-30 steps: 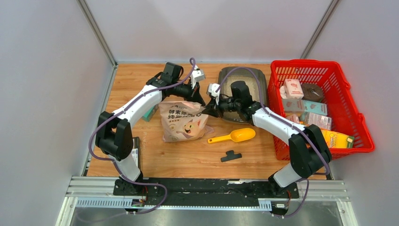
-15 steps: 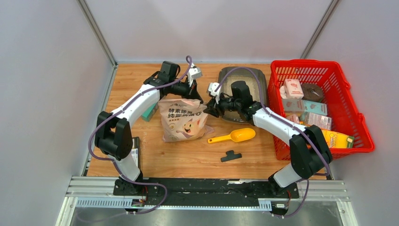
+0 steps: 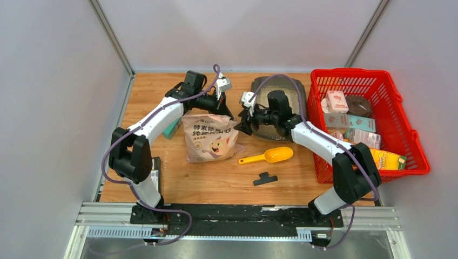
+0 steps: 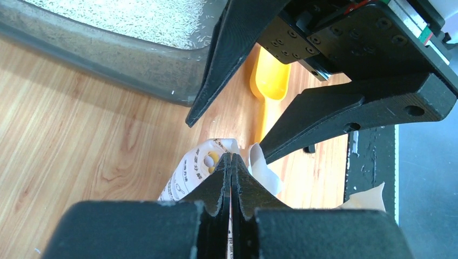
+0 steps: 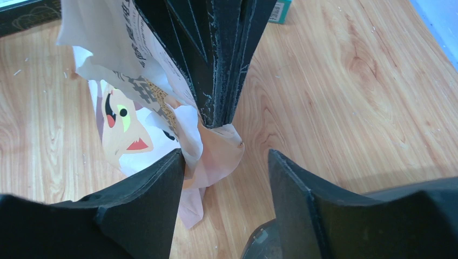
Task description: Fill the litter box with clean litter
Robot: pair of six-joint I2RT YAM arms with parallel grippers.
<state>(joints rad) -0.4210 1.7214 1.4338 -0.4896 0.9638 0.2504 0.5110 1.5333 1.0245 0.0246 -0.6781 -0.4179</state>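
While the left tool (image 4: 231, 157) pinches the top of the bag (image 3: 211, 138), the right tool (image 5: 226, 159) (fingers (image 5: 146, 199) spread) hangs just beside it.

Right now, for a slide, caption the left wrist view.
Left gripper shut on pink-white printed plastic bag, open right gripper opposite, dark grey plastic litter box behind.

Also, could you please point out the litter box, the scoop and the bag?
litter box (image 4: 108, 56), left wrist view, side wall.
scoop (image 3: 276, 155), top external view, bowl.
bag (image 3: 209, 141), top external view, printed front.
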